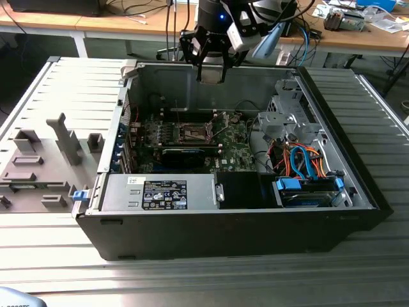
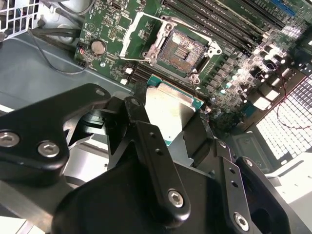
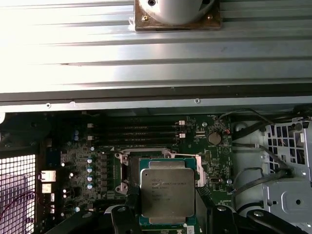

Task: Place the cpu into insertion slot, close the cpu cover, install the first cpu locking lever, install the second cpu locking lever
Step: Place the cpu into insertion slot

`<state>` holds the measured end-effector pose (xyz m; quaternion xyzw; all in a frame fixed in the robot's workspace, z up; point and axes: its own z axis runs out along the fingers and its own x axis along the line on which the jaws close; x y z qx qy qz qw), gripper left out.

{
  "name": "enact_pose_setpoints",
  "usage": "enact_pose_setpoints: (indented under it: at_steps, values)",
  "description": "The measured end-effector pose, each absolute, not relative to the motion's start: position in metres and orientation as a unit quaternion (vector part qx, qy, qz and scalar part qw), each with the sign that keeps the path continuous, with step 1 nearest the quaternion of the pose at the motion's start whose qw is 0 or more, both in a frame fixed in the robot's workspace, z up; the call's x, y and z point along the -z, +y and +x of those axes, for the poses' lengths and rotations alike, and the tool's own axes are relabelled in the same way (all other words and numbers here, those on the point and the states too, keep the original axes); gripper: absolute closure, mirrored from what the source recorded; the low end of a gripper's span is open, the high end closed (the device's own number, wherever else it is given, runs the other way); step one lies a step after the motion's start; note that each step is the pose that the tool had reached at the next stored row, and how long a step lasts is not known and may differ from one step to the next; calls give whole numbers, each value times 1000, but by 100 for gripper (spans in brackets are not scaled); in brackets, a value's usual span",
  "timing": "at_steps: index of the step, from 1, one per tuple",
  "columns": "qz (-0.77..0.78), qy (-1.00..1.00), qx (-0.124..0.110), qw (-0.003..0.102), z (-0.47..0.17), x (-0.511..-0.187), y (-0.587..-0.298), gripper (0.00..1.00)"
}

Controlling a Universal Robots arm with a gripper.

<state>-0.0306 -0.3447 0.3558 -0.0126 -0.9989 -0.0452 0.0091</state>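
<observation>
My gripper (image 1: pixel 211 71) hangs over the back wall of the open computer case, shut on the cpu (image 2: pixel 168 114), a flat square chip with a silvery top and green edge. Both wrist views show the chip pinched between the black fingers (image 2: pixel 146 141). The cpu (image 3: pixel 167 192) hovers above the green motherboard (image 1: pixel 233 157), apart from it. The insertion slot (image 2: pixel 185 48) lies bare, its dark pin field showing inside a metal rim. The cpu cover (image 2: pixel 139 36) is swung open beside the slot. In the first wrist view the insertion slot (image 3: pixel 127 168) is mostly hidden behind the chip.
The case walls (image 1: pixel 192 89) ring the board. A metal drive cage (image 1: pixel 291 118) with orange and blue cables (image 1: pixel 303 163) stands at the exterior view's right. A power supply (image 1: pixel 160 195) sits in front. Memory slots (image 3: pixel 141 131) run beside the socket. A grey fixture (image 1: pixel 38 166) lies outside.
</observation>
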Motion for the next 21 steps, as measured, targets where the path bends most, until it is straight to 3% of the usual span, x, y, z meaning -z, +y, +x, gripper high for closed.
enact_pose_setpoints:
  at_steps: [21]
  values:
    - [-13, -999, 45, 9, -31, -353, -345, 46]
